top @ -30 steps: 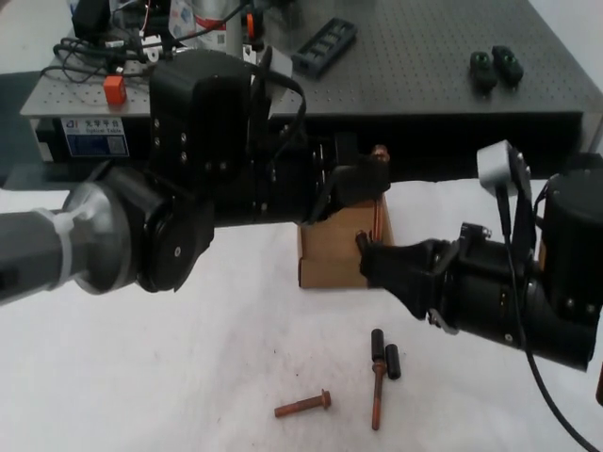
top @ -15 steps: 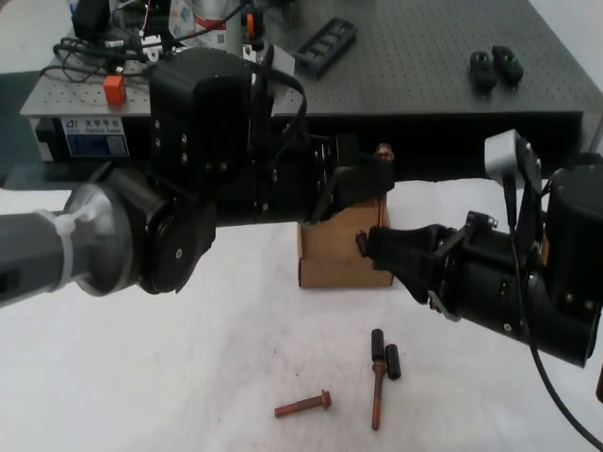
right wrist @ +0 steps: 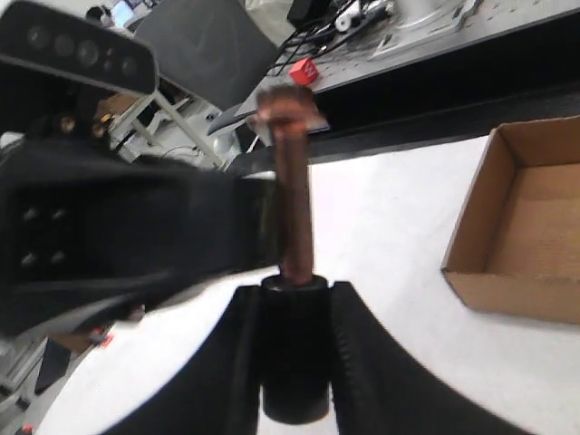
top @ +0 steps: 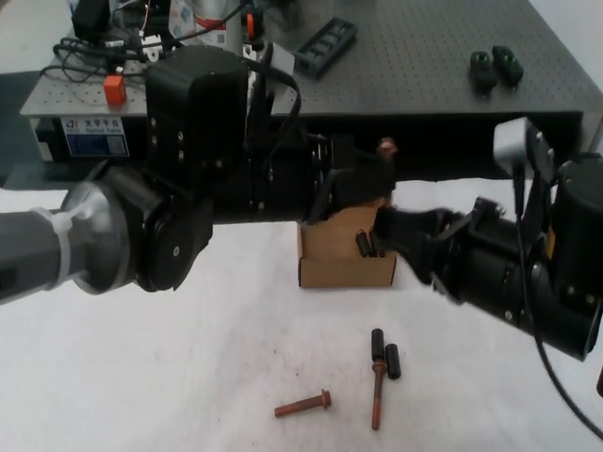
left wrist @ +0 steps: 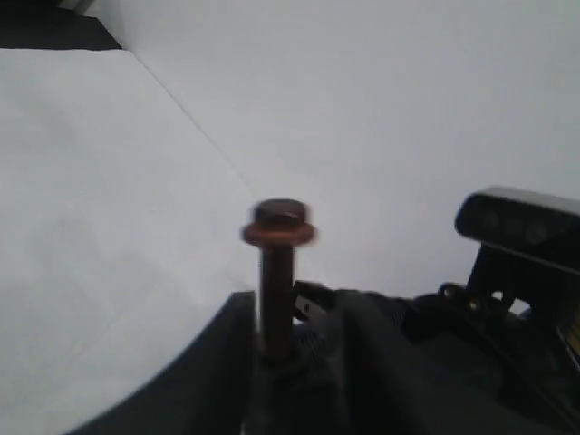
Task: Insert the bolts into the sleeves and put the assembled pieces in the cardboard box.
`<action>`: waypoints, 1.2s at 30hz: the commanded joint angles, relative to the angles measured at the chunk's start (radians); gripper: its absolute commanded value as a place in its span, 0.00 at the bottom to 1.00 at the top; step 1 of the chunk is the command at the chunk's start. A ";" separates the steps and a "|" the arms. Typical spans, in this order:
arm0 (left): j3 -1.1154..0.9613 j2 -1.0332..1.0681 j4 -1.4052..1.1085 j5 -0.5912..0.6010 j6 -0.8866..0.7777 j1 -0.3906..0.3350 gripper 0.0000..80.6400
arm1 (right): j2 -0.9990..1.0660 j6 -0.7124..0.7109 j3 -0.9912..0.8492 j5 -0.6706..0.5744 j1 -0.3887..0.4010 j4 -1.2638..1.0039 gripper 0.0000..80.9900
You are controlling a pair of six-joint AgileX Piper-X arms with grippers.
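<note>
Three copper bolts are in sight: a loose bolt, a second bolt and a raised bolt. There are five black sleeves: an end sleeve at the second bolt's head, a free sleeve, a held sleeve and two in the box. There is one cardboard box. There are two arms, the left arm and the right arm. Behind the worktop are two small black parts, one black tray and one orange block.
</note>
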 commanded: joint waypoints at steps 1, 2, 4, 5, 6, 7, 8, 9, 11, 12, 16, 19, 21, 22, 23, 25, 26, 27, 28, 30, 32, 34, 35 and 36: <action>-0.005 -0.020 -0.007 0.015 0.029 0.000 0.59 | 0.004 -0.024 -0.014 0.008 -0.004 -0.035 0.01; -0.005 -0.020 -0.007 0.015 0.036 0.000 0.59 | 0.004 -0.035 -0.014 0.000 -0.007 -0.035 0.01; -0.005 -0.020 -0.007 0.015 0.054 0.000 0.55 | 0.004 -0.053 -0.014 -0.015 -0.012 -0.035 0.01; -0.005 -0.020 -0.007 0.015 0.059 0.000 0.54 | 0.004 -0.075 -0.014 -0.004 -0.018 -0.035 0.01; -0.005 -0.020 -0.007 0.008 0.059 0.000 0.54 | 0.004 -0.099 -0.014 0.025 -0.026 -0.035 0.01; -0.005 -0.020 -0.005 0.004 0.061 0.003 0.54 | 0.004 -0.129 -0.014 0.063 -0.038 -0.035 0.01; -0.005 -0.020 0.002 -0.004 0.067 0.006 0.54 | 0.004 -0.156 -0.014 0.099 -0.051 -0.039 0.01; -0.005 -0.020 0.009 -0.014 0.077 0.009 0.54 | 0.010 -0.186 -0.014 0.120 -0.071 -0.054 0.01; -0.002 -0.020 0.032 -0.044 0.098 0.018 0.54 | 0.041 -0.233 -0.034 0.120 -0.112 -0.080 0.01; 0.004 -0.020 0.040 -0.073 0.117 0.022 0.54 | 0.070 -0.244 -0.059 0.120 -0.134 -0.071 0.01; 0.049 -0.020 0.099 -0.247 0.204 0.024 0.54 | 0.242 -0.249 -0.229 0.113 -0.184 0.030 0.01; 0.081 -0.020 0.143 -0.303 0.215 0.024 0.54 | 0.397 -0.314 -0.394 0.112 -0.185 0.123 0.01; 0.105 -0.018 0.145 -0.302 0.213 0.024 0.54 | 0.496 -0.335 -0.520 0.118 -0.175 0.207 0.01; 0.116 -0.018 0.148 -0.302 0.213 0.024 0.54 | 0.550 -0.339 -0.583 0.119 -0.172 0.255 0.01; 0.125 -0.018 0.151 -0.302 0.213 0.024 0.53 | 0.603 -0.344 -0.633 0.119 -0.169 0.296 0.01; 0.135 -0.018 0.173 -0.311 0.213 0.024 0.53 | 0.702 -0.357 -0.748 0.119 -0.160 0.398 0.01; 0.136 -0.018 0.189 -0.317 0.213 0.024 0.53 | 0.749 -0.357 -0.799 0.119 -0.154 0.445 0.01; 0.136 -0.018 0.199 -0.327 0.213 0.024 0.53 | 0.783 -0.357 -0.837 0.119 -0.149 0.478 0.01; 0.136 -0.018 0.212 -0.330 0.218 0.024 0.53 | 0.824 -0.357 -0.877 0.119 -0.147 0.513 0.01; 0.138 -0.018 0.214 -0.330 0.222 0.024 0.53 | 0.889 -0.357 -0.937 0.119 -0.137 0.564 0.01; 0.138 -0.018 0.216 -0.334 0.222 0.024 0.53 | 0.948 -0.357 -0.986 0.119 -0.127 0.612 0.01; 0.138 -0.018 0.219 -0.346 0.222 0.024 0.53 | 0.994 -0.357 -1.017 0.119 -0.120 0.656 0.01; 0.138 -0.018 0.224 -0.346 0.222 0.024 0.53 | 1.010 -0.357 -1.027 0.119 -0.115 0.676 0.01; 0.138 -0.018 0.228 -0.348 0.222 0.024 0.53 | 1.019 -0.357 -1.029 0.119 -0.112 0.687 0.00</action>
